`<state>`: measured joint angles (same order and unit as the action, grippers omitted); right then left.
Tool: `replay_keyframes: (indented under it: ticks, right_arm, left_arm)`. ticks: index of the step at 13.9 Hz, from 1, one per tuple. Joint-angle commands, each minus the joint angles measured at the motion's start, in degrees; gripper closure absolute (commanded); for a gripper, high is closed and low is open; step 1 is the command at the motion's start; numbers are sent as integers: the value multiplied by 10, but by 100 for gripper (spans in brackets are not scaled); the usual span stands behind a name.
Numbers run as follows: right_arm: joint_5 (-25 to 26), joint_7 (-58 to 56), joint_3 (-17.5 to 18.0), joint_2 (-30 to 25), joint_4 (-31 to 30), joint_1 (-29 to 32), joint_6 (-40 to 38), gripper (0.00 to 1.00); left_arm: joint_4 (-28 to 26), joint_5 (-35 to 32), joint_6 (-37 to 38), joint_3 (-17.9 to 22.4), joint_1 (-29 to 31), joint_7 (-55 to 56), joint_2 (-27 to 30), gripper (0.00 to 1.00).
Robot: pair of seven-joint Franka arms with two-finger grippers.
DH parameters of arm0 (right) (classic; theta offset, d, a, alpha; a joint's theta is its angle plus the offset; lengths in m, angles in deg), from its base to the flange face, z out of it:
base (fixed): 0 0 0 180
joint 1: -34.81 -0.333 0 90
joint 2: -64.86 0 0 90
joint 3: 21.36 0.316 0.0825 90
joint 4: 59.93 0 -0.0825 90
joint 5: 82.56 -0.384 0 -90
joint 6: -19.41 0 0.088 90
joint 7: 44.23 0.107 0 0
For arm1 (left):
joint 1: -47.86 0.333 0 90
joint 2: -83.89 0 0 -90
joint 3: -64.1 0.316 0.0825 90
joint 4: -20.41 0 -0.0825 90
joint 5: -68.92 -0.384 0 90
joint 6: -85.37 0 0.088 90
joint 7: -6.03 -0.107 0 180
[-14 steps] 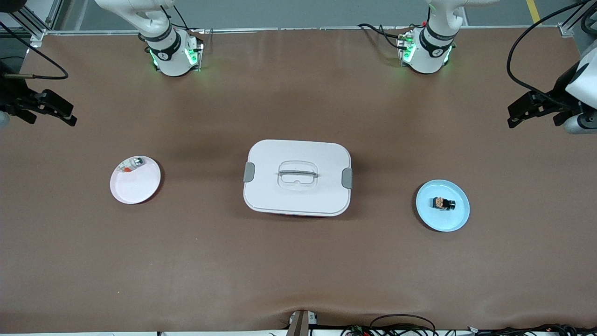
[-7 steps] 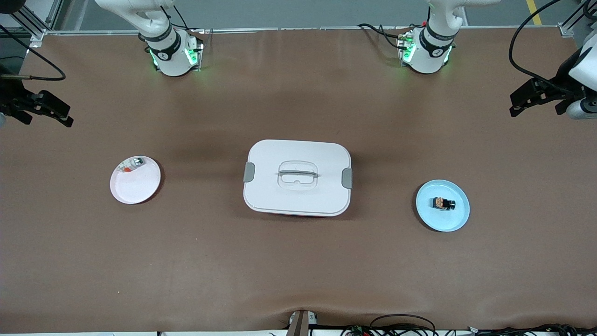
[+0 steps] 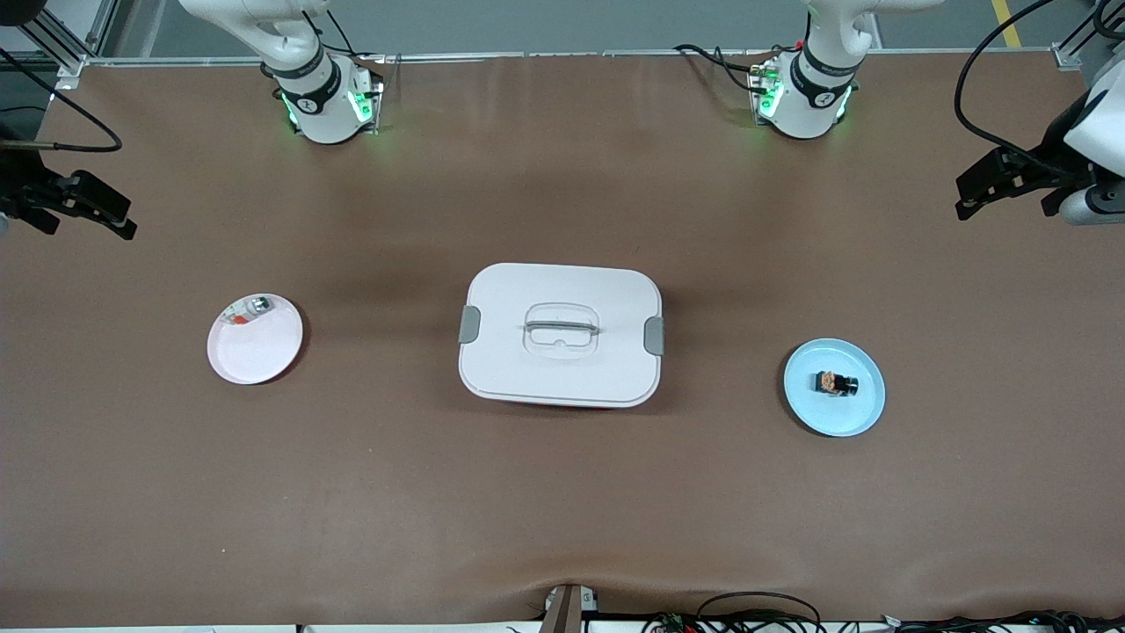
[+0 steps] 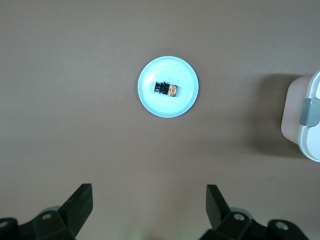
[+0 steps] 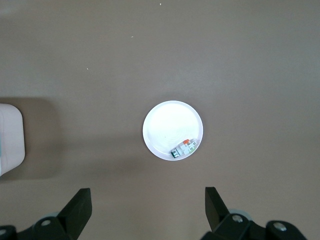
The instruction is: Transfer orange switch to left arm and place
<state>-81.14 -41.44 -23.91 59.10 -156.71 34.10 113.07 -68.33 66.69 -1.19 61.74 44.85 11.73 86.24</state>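
The orange switch [image 3: 835, 383], a tiny clear and silver oblong with an orange-red part, lies on a pink plate toward the right arm's end of the table. It also shows in the right wrist view on the pink plate. The large white box [image 3: 561, 334] with grey latches stands at the table's middle. My left gripper [image 3: 964, 200] is open and empty, high over bare table at the left arm's end; its own view shows it [image 4: 149, 196] open. My right gripper [image 3: 126, 220] is open and empty over bare table at the right arm's end, also open in its own view [image 5: 147, 197].
A blue plate toward the left arm's end holds a small black-and-tan item, also in the left wrist view. The box's edge shows in both wrist views [image 4: 305, 115] [image 5: 10, 137]. Brown table surface lies between box and plates.
Both grippers have shifted slightly, high over the table's ends. The switch, plates and box have not moved.
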Motion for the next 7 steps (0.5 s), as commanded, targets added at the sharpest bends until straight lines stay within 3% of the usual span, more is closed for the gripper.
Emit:
replay_keyframes:
  ticks: [1,7]
  right_arm:
    - [-7,-4,1,6,13,3,-9,0]
    - [-7,-4,1,6,13,4,-9,0]
  left_arm:
    - [-12,14,3,2,-1,-8,14,0]
    - [-7,20,23,2,2,-10,14,0]
